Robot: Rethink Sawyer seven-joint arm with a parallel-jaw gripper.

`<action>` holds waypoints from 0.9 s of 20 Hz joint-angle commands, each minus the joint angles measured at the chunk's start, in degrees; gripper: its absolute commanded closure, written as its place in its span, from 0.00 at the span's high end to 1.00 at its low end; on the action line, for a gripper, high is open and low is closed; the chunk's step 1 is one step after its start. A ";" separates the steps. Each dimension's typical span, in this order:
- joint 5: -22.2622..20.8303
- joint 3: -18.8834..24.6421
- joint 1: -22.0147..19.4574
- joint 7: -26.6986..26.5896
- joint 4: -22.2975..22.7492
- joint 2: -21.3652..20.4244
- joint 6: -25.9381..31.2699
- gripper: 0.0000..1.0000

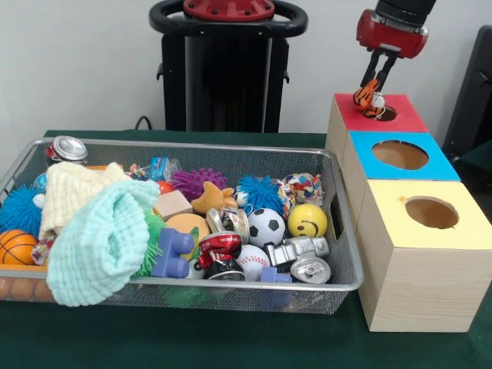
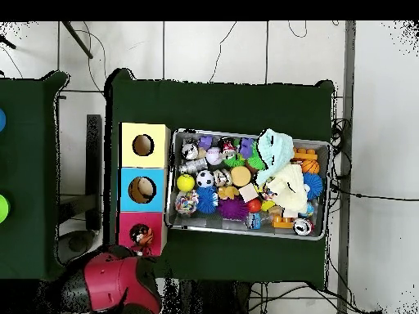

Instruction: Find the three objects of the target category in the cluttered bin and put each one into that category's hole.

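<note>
Across the frame's lower half a green table (image 1: 231,342) carries a mesh bin (image 1: 338,231) at left, heaped with toys, and three wooden boxes at right; a mint cloth (image 1: 104,238) and a cream cloth (image 1: 73,192) drape the bin's left end; the yellow box (image 1: 427,261) sits lowest, the blue box (image 1: 377,165) above it, the red box (image 1: 350,115) at upper right; over the red box's hole (image 1: 387,114) the claw (image 1: 374,88) is closed on a small tiger toy (image 1: 367,98), held just at the rim.
</note>
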 commanded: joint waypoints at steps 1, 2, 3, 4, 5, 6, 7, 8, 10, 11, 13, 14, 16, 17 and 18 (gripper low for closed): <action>3.33 -0.04 1.25 16.29 2.77 2.57 -2.38 0.00; 3.44 -0.13 1.44 16.32 2.78 2.60 -2.40 0.00; 3.62 -0.23 1.83 16.57 2.68 2.75 -2.35 0.00; 3.79 -0.26 2.00 16.64 2.66 2.87 -2.42 0.00; 4.01 -0.30 2.23 16.81 2.58 3.08 -2.55 0.00; 4.25 -0.33 2.47 16.94 2.54 3.21 -2.57 0.00; 4.48 -0.35 2.71 17.07 2.51 3.34 -2.59 0.00; 4.69 -0.41 2.99 17.27 2.42 3.49 -2.60 0.00; 5.11 -0.57 3.53 17.58 2.18 3.80 -2.56 0.00; 5.34 -0.63 3.90 17.87 1.97 4.01 -2.46 0.00; 5.67 -0.63 4.08 17.88 1.56 4.46 -2.42 0.00; 5.77 -0.59 4.07 17.82 1.41 4.65 -2.47 0.00; 5.93 -0.54 4.12 17.77 1.06 5.03 -2.54 0.00; 5.99 -0.54 4.10 17.70 0.83 5.24 -2.62 0.00; 6.04 -0.51 4.05 17.59 0.66 5.40 -2.70 0.00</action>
